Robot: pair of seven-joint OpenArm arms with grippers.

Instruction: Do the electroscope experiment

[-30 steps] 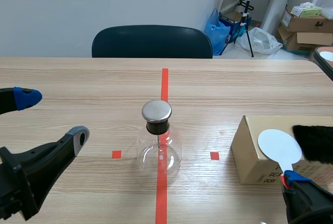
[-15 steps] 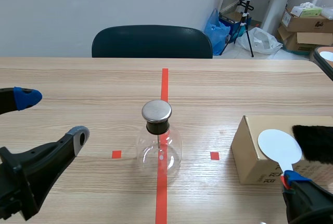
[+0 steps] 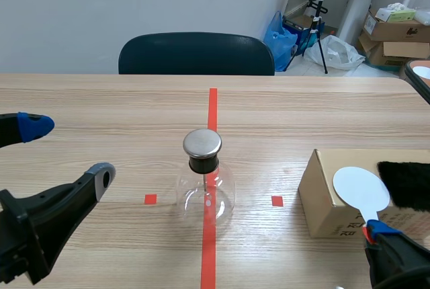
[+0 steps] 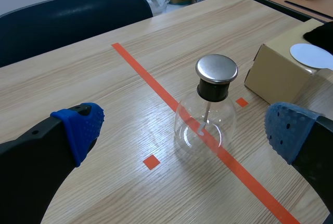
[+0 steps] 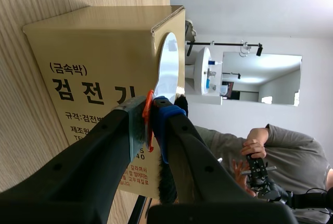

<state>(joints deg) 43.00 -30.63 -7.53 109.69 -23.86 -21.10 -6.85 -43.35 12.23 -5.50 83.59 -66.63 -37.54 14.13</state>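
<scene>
Glass round-bellied electroscope (image 3: 205, 191) upright, metal cap up, L gripper (image 3: 67, 151) spread, R gripper (image 5: 152, 122) pinching flat white paddle (image 3: 361, 188), disc end out ahead.

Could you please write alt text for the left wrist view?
A glass electroscope flask with a metal cap stands on the tape line, ahead of the open left end effector; a cardboard box sits nearby.

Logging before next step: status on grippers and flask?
Left gripper open, flask ahead of it, untouched. Right gripper shut on white paddle, at the box. Black fur on box beside paddle.
</scene>
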